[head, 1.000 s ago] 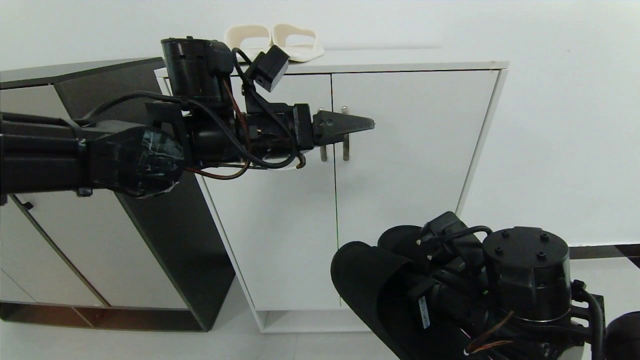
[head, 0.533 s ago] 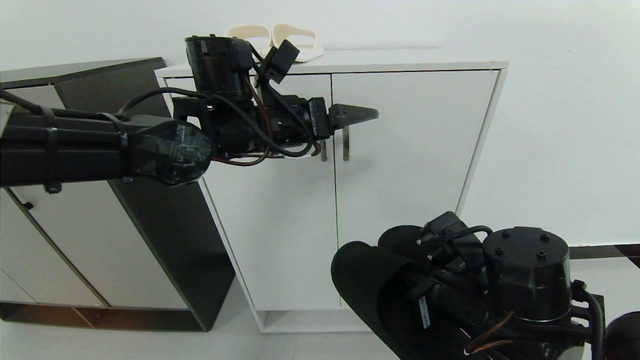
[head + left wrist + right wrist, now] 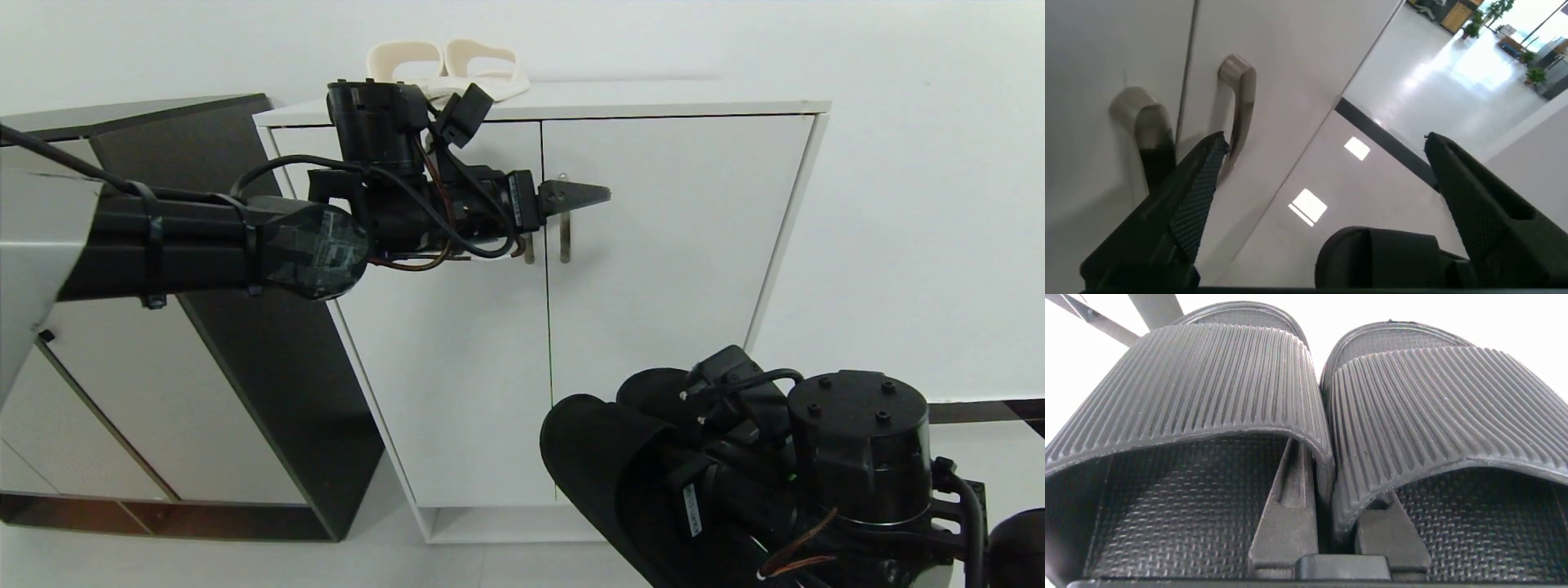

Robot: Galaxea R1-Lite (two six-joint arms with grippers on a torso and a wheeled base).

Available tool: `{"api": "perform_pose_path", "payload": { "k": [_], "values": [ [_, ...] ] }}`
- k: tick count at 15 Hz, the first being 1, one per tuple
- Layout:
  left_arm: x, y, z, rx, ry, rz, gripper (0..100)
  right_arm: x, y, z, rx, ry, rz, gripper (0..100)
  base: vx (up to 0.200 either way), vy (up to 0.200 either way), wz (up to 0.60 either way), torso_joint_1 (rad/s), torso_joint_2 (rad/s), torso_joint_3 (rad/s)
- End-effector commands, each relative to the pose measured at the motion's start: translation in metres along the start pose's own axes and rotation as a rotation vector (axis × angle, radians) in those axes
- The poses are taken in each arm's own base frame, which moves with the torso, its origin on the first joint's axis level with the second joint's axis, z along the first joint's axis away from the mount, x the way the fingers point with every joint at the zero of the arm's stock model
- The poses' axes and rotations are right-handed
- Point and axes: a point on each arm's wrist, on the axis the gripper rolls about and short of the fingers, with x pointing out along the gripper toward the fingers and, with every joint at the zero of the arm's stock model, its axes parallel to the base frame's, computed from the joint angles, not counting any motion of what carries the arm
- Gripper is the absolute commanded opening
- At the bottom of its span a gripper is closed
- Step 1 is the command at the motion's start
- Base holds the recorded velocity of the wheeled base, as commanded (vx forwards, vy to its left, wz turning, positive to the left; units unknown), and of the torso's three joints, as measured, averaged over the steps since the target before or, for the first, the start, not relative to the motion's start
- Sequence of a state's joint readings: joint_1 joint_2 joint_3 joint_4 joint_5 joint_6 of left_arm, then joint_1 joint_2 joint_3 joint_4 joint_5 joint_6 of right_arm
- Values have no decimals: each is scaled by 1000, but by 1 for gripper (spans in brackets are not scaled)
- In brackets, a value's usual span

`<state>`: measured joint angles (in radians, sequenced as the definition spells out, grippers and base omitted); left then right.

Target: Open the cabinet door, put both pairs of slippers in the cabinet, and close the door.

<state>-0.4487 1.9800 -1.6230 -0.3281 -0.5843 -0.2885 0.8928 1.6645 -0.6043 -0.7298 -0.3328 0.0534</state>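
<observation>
Over the last second my left hand [image 3: 584,197] has pushed rightward and farther in, rising and then dipping. Its tips now sit level with the two door handles [image 3: 563,237]. Its fingers are spread wide and grip nothing. The white cabinet [image 3: 678,245] is still shut, so I judge that opening it comes next. The handles are slim brushed-metal bars and the doors are flat and matte. Cream moulded slippers [image 3: 447,67] lie on top. Near right, my right hand [image 3: 1333,527] pinches the black slippers [image 3: 1233,392], rubbery with ribbed straps and pebbled footbeds.
</observation>
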Motion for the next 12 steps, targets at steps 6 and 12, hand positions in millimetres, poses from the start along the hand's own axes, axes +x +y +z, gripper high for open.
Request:
{"api": "perform_pose_path", "payload": {
  "k": [6, 12],
  "values": [
    [10, 21, -9, -14, 13, 27, 100, 2, 0, -2, -2, 8, 3, 0, 0, 0, 0, 0, 0, 0],
    [20, 28, -22, -31, 39, 28, 100, 2, 0, -3, -3, 11, 2, 0, 0, 0, 0, 0, 0, 0]
  ]
}}
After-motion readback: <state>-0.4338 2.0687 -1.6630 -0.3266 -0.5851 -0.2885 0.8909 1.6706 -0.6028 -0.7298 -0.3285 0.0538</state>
